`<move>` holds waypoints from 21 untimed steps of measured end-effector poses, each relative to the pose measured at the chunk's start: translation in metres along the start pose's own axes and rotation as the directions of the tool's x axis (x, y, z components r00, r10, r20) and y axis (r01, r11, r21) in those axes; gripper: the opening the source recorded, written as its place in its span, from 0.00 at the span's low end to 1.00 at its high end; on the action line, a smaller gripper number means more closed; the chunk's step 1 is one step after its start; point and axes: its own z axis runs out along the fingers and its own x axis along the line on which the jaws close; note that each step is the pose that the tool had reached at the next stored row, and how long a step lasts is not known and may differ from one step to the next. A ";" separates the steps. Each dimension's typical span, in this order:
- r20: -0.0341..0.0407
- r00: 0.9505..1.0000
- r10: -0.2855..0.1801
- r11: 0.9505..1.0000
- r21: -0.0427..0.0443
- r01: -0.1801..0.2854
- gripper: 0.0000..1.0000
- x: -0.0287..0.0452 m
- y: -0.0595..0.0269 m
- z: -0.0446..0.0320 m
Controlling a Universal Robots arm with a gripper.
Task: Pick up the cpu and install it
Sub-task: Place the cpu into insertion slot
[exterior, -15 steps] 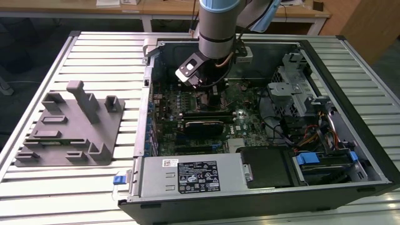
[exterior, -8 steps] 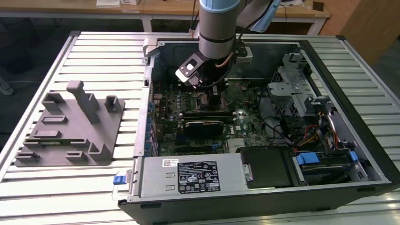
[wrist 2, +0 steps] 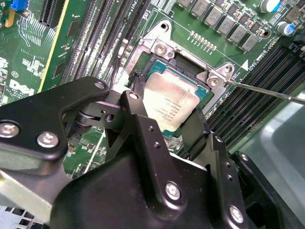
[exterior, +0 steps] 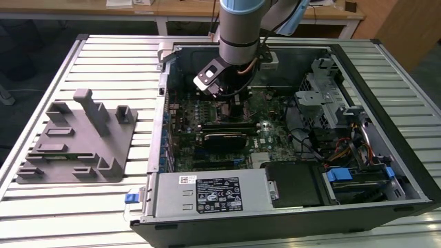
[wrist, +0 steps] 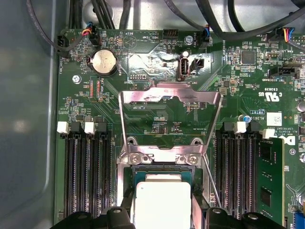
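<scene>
Item: cpu (wrist 2: pixel 169 102), a flat square chip with a pale metal lid over a thin green rim.

Location: at the socket (wrist 2: pixel 161 47) on the motherboard (exterior: pixel 269 137), inside the open computer case (exterior: pixel 406 170), upper middle of the exterior view. In both wrist views it lies within the socket's metal frame. Whether it is fully seated or just above the seat cannot be told.

Load plate (wrist: pixel 169 93): swung up and open beside the socket.

Holder: gripper (wrist 2: pixel 167 109), reaching down over the socket from the arm (exterior: pixel 238 31). Its two black fingers (wrist 2: pixel 143 125) are closed against two opposite edges of the chip, with the lid bare between them.

Handling, by judgement: light and rigid, with no flex. The lid is smooth and probably slippery, so the grip belongs on the side edges, as here, with a modest squeeze. Underside contacts and socket pins are probably fragile, so the chip should travel flat, never tilted or dragged.

Also present: grey fixture plate (exterior: pixel 76 144) with upright pegs, on the slatted table (exterior: pixel 69 222) at the exterior view's left, well apart from the case.
</scene>
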 end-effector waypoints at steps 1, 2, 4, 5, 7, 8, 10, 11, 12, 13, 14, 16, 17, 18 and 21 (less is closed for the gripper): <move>0.000 1.000 0.000 1.000 0.000 0.000 0.55 0.0000 0.0000 0.0000; 0.000 1.000 0.000 1.000 0.000 0.000 0.55 0.0000 0.0000 0.0000; 0.000 1.000 0.000 1.000 0.000 0.000 0.55 0.0000 0.0000 0.0001; 0.000 1.000 0.000 1.000 0.000 0.000 0.55 0.0000 0.0000 0.0001; 0.000 1.000 0.000 1.000 0.000 0.000 0.55 0.0000 0.0000 0.0002; 0.000 1.000 0.000 1.000 0.000 0.000 0.55 0.0000 0.0000 0.0002; 0.000 1.000 0.000 1.000 0.000 0.000 0.55 0.0000 0.0000 0.0002; 0.000 1.000 0.000 1.000 0.000 0.000 0.55 0.0000 0.0000 0.0003; 0.000 1.000 0.000 1.000 0.000 0.000 0.55 0.0000 0.0000 0.0003; 0.000 1.000 0.000 1.000 0.000 0.000 0.55 0.0001 0.0000 0.0005; -0.001 1.000 0.000 1.000 -0.001 0.000 0.55 0.0001 0.0001 0.0006; -0.001 1.000 0.000 1.000 0.000 0.000 0.62 0.0001 0.0000 0.0007; 0.000 1.000 0.000 1.000 0.000 0.000 0.62 0.0000 0.0000 0.0006; 0.000 1.000 0.000 1.000 0.000 0.000 0.62 0.0000 0.0000 0.0005; 0.000 1.000 0.000 1.000 0.000 0.000 0.62 0.0000 0.0000 0.0001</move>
